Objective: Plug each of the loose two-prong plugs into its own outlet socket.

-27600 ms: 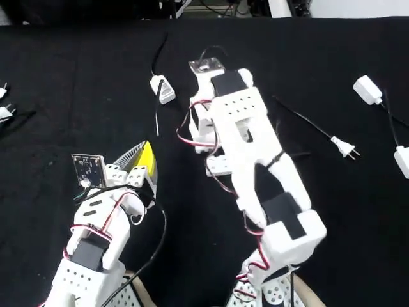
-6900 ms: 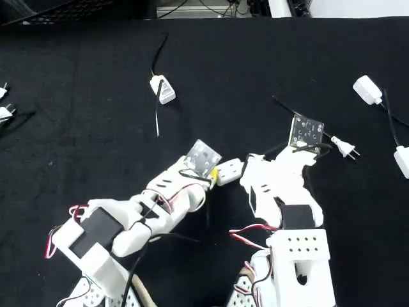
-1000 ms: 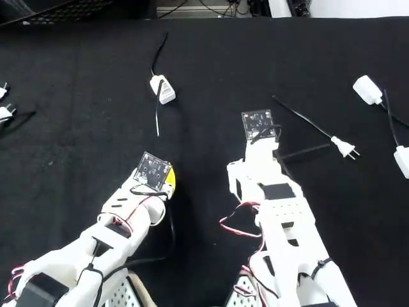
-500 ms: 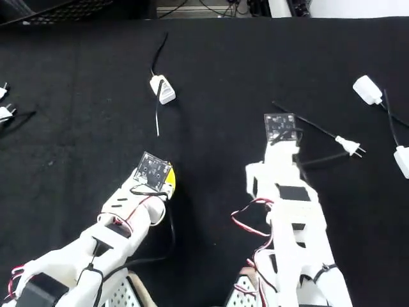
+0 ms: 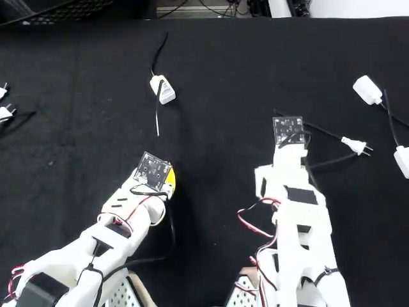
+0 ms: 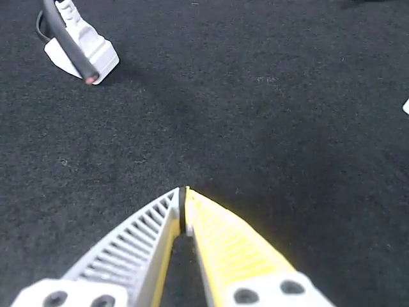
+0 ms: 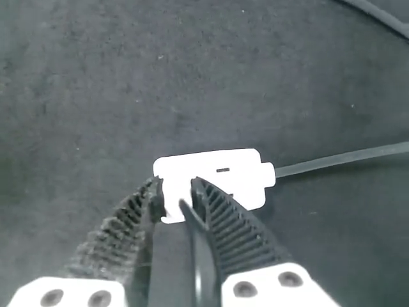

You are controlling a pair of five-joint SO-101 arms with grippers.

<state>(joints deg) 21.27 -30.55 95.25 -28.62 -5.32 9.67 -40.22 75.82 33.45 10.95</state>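
Observation:
My right gripper (image 7: 174, 199) is shut on the edge of a white outlet socket (image 7: 217, 176) lying on the black cloth, with a thin black cable running off its far end. From above, the right arm (image 5: 291, 185) covers that socket. A loose two-prong plug (image 5: 355, 146) on a black cable lies just right of the arm. Low on the left side of the table, my left gripper (image 6: 184, 197) is shut with nothing in it, its yellow finger (image 5: 169, 179) showing. Ahead of it lies another white socket (image 6: 80, 51) (image 5: 163, 89), with a black cable end across it.
Two more white sockets (image 5: 367, 89) (image 5: 402, 161) lie near the right edge, each with its own black cable. Small white plugs (image 5: 4, 114) sit at the left edge. The black cloth's far edge (image 5: 204, 18) runs along the back.
My right arm has swung to the right with the white socket in its grip, and the loose two-prong plug has shifted right with its cable. The left arm has moved down.

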